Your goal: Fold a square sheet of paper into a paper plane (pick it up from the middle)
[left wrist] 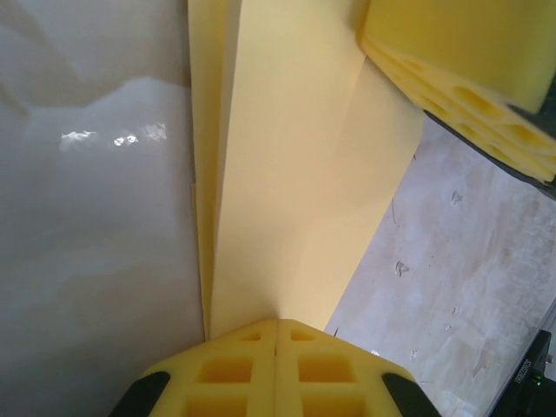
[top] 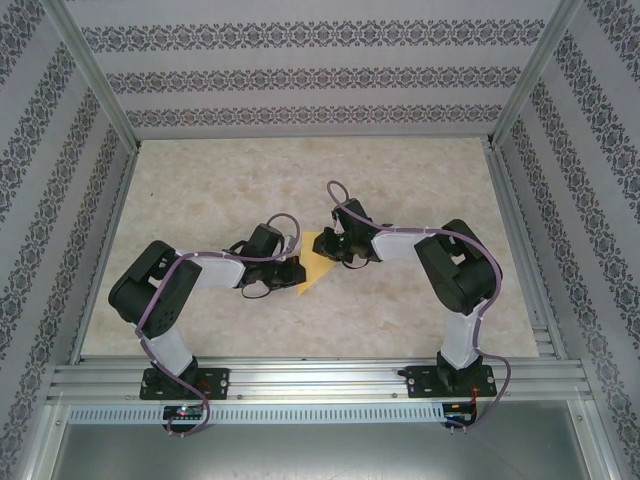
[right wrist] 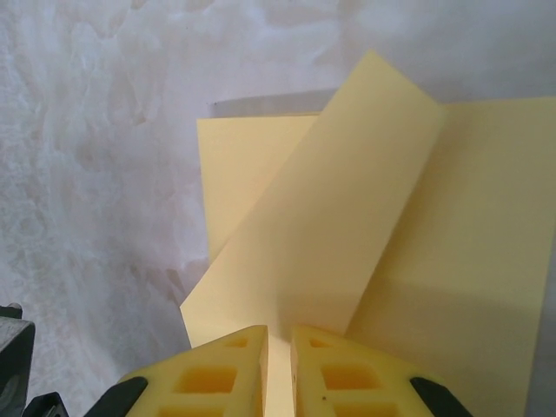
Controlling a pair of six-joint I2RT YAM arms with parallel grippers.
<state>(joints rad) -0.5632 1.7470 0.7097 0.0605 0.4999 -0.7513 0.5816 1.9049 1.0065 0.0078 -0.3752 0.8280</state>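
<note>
Your left tool (left wrist: 276, 326) is clamped on the partly folded square sheet of paper (top: 318, 262) in the middle of the bench (top: 400, 320). Your right tool (right wrist: 278, 334) stands a slit apart around a raised flap (right wrist: 347, 234). Loose like that, the flap may spring back and skew the crease.

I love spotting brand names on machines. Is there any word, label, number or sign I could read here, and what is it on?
No text can be read anywhere.
yellow paper: blank, nothing printed.
patterned walls: ornaments only, no letters.
dark part at the lower right edge of the left wrist view: faint pale marks, too blurred to read.
</note>
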